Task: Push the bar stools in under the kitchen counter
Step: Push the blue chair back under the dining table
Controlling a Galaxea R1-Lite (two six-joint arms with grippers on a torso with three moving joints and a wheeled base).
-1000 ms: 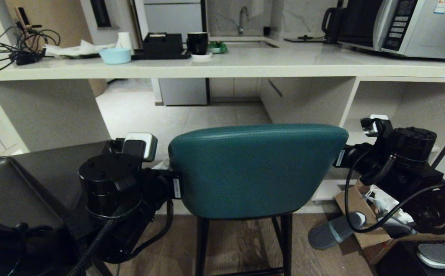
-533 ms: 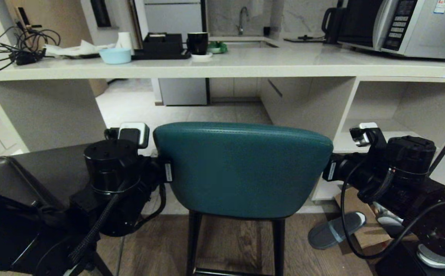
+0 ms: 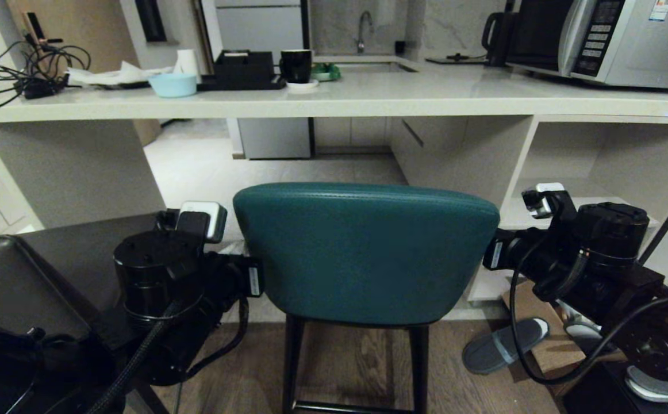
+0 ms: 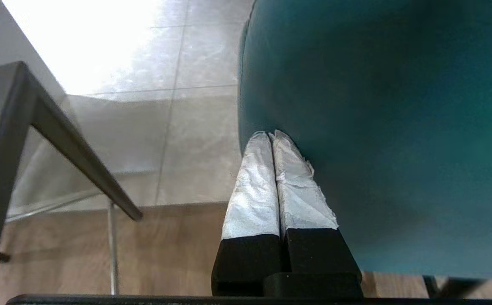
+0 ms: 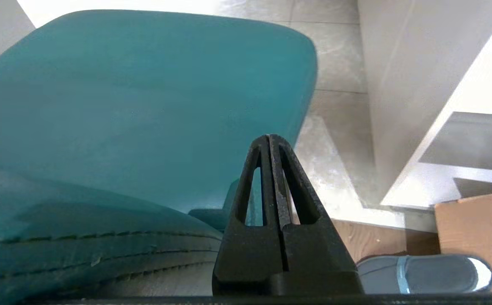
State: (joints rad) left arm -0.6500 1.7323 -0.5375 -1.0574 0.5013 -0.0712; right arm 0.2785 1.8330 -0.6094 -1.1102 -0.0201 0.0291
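The teal bar stool's curved backrest (image 3: 365, 253) stands in the middle of the head view, in front of the gap under the pale kitchen counter (image 3: 368, 103). My left gripper (image 3: 253, 277) is shut, and its white-wrapped fingertips (image 4: 270, 134) rest against the backrest's (image 4: 377, 127) left side. My right gripper (image 3: 492, 256) is shut too (image 5: 269, 137), beside the right edge of the backrest (image 5: 144, 93) and above the seat (image 5: 81, 237); whether it touches cannot be told. The dark stool (image 3: 35, 270) stands at the left, behind my left arm.
On the counter are a microwave (image 3: 615, 40), a black mug (image 3: 296, 63), a blue bowl (image 3: 173, 83) and loose cables (image 3: 23, 75). White shelves (image 3: 598, 172) close the counter's right end. A grey slipper (image 3: 503, 345) and a cardboard box (image 3: 535, 322) lie on the floor at the right.
The teal backrest has shifted a little to the left in the picture, and both shut grippers have stayed at its sides. The counter has not shifted.
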